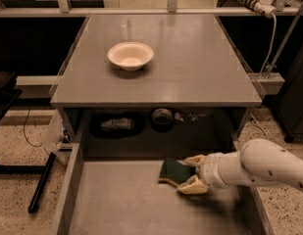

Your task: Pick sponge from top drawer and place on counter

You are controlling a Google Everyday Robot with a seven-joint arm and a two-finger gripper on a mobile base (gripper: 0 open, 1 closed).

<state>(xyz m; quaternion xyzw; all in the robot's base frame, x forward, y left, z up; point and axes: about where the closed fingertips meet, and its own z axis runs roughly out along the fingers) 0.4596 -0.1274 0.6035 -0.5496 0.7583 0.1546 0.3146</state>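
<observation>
The sponge [170, 171], dark green on top with a yellow edge, lies on the flat bottom of the pulled-out top drawer [116, 199], toward the back right. My gripper [192, 173] reaches in from the right on a white arm. Its two tan fingers [192, 186] sit on either side of the sponge's right end and press on it. The sponge still rests on the drawer bottom. The counter [190, 67] is the grey cabinet top above the drawer.
A white bowl [130, 56] stands on the counter at the left middle. A dark recess under the counter holds a round black object [162, 117] and a dark object [116, 125]. Drawer side walls [67, 190] flank the drawer. A black pole [40, 185] lies on the speckled floor at left.
</observation>
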